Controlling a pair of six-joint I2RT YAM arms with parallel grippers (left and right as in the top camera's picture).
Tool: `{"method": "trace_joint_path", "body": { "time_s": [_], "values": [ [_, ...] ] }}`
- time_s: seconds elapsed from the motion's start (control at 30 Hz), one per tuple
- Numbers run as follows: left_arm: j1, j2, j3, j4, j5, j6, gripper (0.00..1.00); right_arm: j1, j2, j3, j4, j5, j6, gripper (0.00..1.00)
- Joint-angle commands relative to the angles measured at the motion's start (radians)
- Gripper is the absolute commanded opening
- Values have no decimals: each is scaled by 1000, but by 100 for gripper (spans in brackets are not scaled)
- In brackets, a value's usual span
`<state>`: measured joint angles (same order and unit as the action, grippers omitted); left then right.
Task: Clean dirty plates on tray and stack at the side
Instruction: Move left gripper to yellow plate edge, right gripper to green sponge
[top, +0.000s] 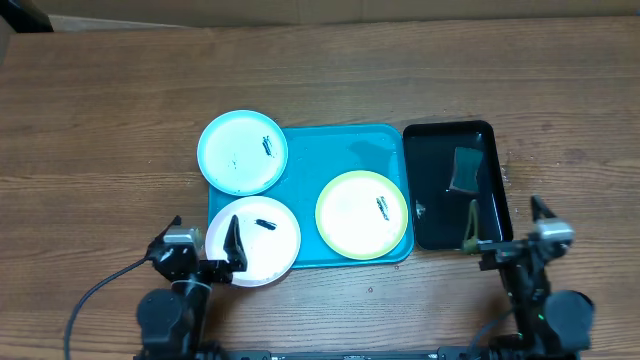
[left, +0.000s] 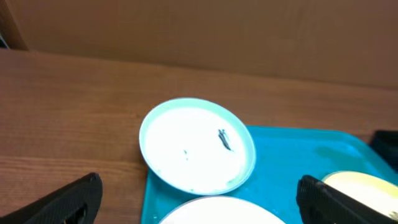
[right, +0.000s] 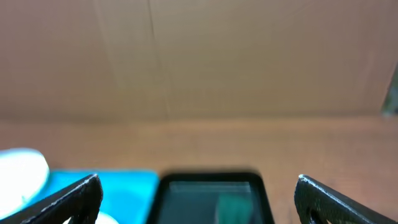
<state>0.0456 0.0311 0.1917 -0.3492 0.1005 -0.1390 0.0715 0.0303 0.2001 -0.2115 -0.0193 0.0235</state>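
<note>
Both arms are moving near their bases, the left pincer (top: 205, 238) and the right pincer (top: 505, 222) each spread wide and gripping nothing.

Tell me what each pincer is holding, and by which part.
Nothing is held: the left pincer and the right pincer both stand wide open and empty.

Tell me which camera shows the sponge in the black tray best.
Overhead: the green sponge lies in full view in the black tray's far right part. In the right wrist view the sponge is a blurred green patch at the frame edge; the left wrist view shows none of it.
</note>
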Motion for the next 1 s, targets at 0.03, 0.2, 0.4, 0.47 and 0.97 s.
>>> {"method": "trace_joint_path", "body": {
  "time_s": [0.03, 0.2, 0.4, 0.47, 0.97],
  "values": [
    [0, 79, 226, -117, 48, -10, 100, -8, 74, 158, -31, -2, 64, 100],
    [0, 246, 446, -235, 126, 48, 100, -8, 235, 380, -192, -32, 85, 100],
    [0, 465, 663, -360, 253, 50, 100, -8, 449, 637, -441, -55, 81, 100],
    [0, 552, 735, -428, 294, 51, 100, -8, 528, 723, -520, -55, 81, 100],
    [-1, 1154, 1066, -858, 386, -1, 88, -8, 1134, 1309, -1041, -91, 55, 100]
  ]
}}
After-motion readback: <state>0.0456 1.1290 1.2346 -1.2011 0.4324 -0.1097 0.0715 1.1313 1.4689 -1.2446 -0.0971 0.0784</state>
